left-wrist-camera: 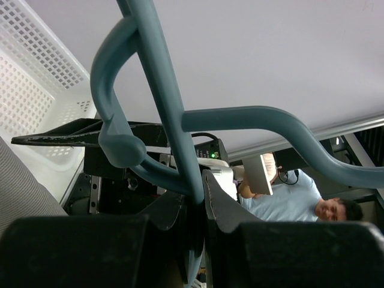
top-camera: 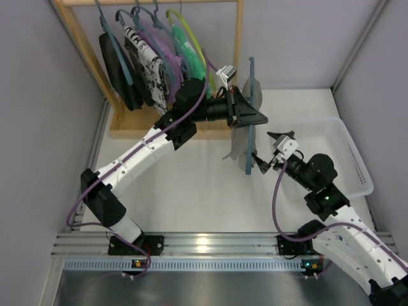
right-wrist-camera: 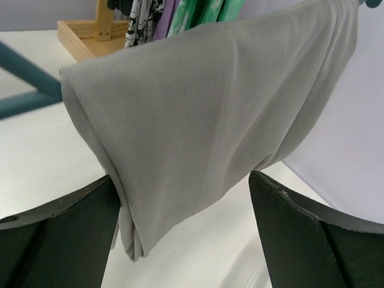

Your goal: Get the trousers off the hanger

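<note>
Trousers point(right-wrist-camera: 198, 108), grey and finely ribbed, hung folded over the bar of a teal hanger point(left-wrist-camera: 162, 108), held in the air above the white counter point(top-camera: 191, 185), roughly between the wooden rack point(top-camera: 238, 38) and the white perforated basket point(top-camera: 347, 150). In the right wrist view the cloth draped down in 1 thick fold with its lower edge clear of the counter.

The left end effector point(left-wrist-camera: 197, 207) was pressed together on the hanger's shoulder bar, pinching the teal bar just beside where the hook's stem branched off. That arm reached out from the rack side and carried the hanger clear of the rail.

The right end effector point(right-wrist-camera: 181, 180) was spread wide, its 2 dark fingers point(right-wrist-camera: 60, 234) standing on either side of the hanging fold. The cloth lay against the inner face of 1 finger; whether it touched the other could not be told. It was not squeezed.

On the rack, several more garments point(top-camera: 150, 60) in black, patterned white, purple and green hung close together on coloured hangers. The basket sat on the counter beside the right arm.
</note>
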`<state>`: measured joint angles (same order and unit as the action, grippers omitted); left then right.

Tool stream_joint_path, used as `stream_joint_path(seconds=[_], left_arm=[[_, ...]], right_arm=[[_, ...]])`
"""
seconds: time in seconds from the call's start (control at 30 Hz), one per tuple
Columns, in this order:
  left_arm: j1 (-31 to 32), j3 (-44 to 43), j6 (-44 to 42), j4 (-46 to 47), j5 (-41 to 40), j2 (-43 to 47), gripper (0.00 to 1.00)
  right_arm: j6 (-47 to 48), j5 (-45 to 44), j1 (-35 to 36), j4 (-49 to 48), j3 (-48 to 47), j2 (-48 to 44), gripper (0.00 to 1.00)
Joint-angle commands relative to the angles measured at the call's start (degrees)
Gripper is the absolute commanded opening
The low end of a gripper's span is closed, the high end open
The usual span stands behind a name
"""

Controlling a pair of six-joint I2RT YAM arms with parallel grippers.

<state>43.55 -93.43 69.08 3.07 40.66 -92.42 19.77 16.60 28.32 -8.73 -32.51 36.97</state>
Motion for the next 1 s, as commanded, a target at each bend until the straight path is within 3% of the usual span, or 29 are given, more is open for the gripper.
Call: stream_joint_path(seconds=[0.0, 0.3, 0.57, 0.97], left_arm=[[-0.04, -4.13, -1.32, 9.41, 0.73, 2.07, 0.0], [0.04, -4.04, -1.23, 9.41, 1.0, 1.89, 0.0], [0.04, -4.39, -1.14, 9.32, 1.0, 1.54, 0.0], [0.04, -4.92, -0.88, 9.41, 0.82, 1.54, 0.0]], right_arm=[[2.9, 1.94, -0.46, -0.32, 2.1, -1.2, 0.87], [3.87, -0.96, -0.54, -2.78, 3.33, 0.91, 0.89], [6.95, 0.89, -1.42, -0.58, 5.35, -0.93, 0.99], [6.16, 0.01, -2.47, -3.74, 7.2, 0.47, 0.99]])
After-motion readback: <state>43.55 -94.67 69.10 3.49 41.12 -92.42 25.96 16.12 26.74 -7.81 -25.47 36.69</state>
